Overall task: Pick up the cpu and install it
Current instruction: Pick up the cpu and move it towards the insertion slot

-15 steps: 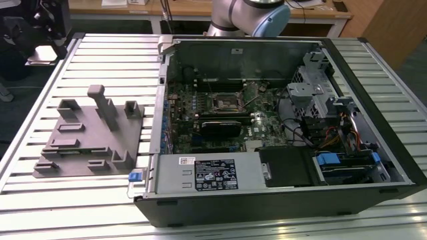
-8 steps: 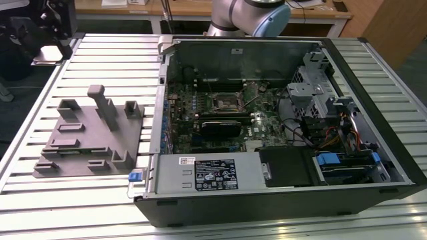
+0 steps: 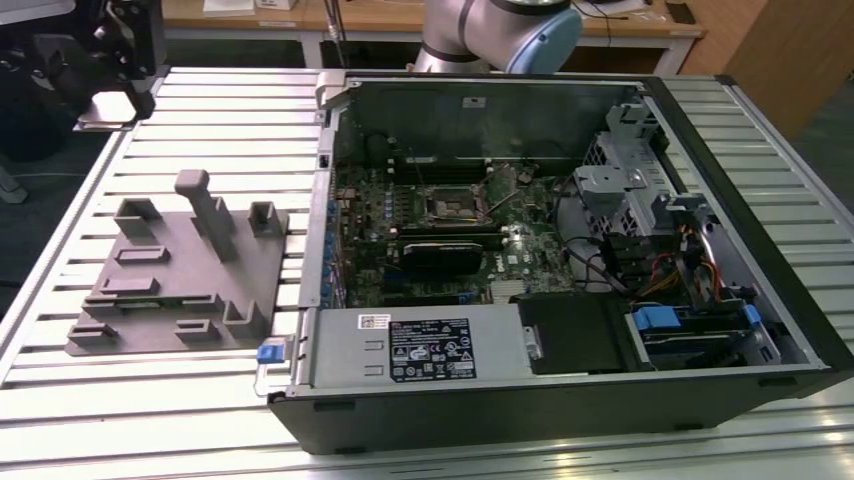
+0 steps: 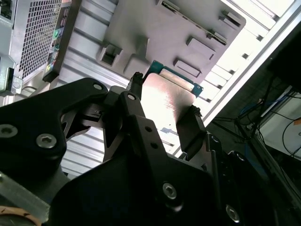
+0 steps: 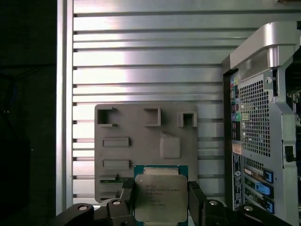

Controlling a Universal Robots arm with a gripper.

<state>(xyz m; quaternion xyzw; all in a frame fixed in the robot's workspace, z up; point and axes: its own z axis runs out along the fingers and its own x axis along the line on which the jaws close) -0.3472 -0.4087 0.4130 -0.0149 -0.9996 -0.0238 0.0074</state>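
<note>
While clamped on opposite edges, the pincer [image 5: 161, 201] holds the cpu [image 5: 157, 190], seemingly above the grey fixture [image 5: 141, 129].

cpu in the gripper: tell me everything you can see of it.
The small flat square cpu has a silvery metal lid with print, set on a thin green board. The black gripper is shut on it, clamping two opposite edges. In both wrist views it hangs level and looks clear of the grey moulded tray behind it, with nothing else touching it.
</note>
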